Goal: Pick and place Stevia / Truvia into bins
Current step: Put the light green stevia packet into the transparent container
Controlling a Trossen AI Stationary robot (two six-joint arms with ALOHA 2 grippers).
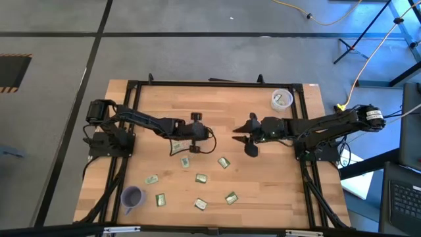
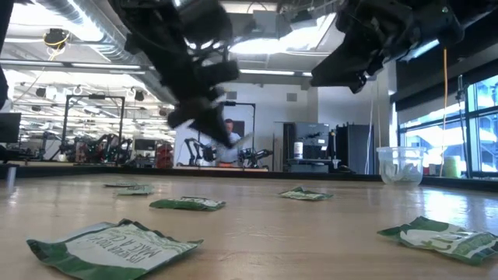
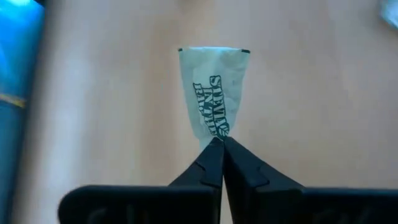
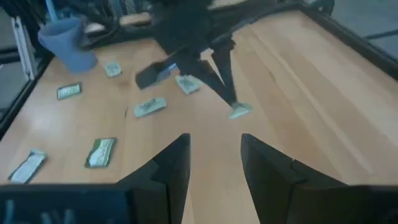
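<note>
The left end effector [image 3: 219, 142] pinched one sachet [image 3: 212, 87] by its very edge; it could slip free before reaching the clear tub, upper right. The right end effector [image 4: 214, 163] hung released.

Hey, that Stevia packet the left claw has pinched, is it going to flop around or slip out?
Probably floppy: the Stevia packet narrows and creases where the left claw pinches its end. Likely very light, since it hangs from that pinch alone. The small grip could let it slip.
</note>
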